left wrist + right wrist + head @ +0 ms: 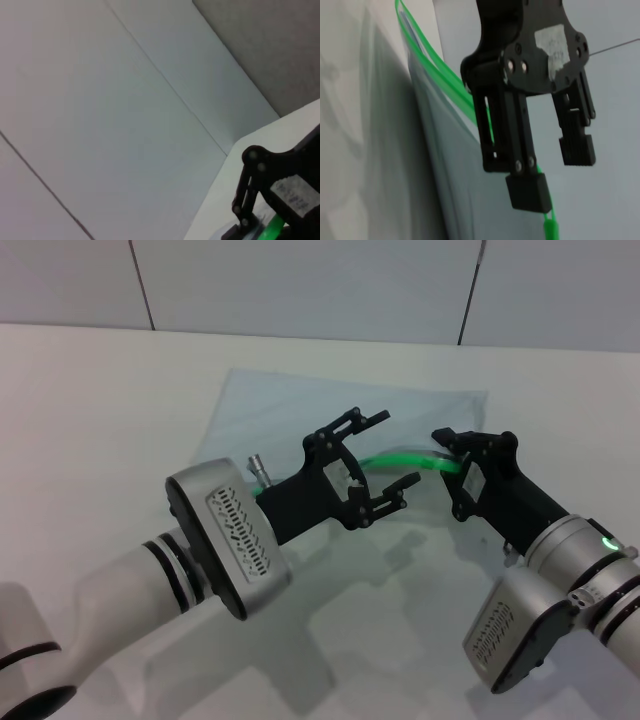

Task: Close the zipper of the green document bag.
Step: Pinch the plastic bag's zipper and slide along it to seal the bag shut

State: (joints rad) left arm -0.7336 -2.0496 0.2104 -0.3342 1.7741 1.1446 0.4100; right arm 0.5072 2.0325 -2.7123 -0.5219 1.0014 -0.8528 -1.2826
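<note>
The green document bag (300, 410) is partly lifted off the white counter (90, 420). The left gripper (382, 458) hangs over its zipper (405, 459), fingers apart. The right gripper (447, 444) pinches the zipper's end.

Nothing here can be read. My left gripper (555, 170) carries a small white sticker (551, 46) on its black body, and my right gripper (447, 452) bears a similar pale sticker (292, 194) (both show only faint smudged marks, not legible letters). I see no brand, number or sign elsewhere.
</note>
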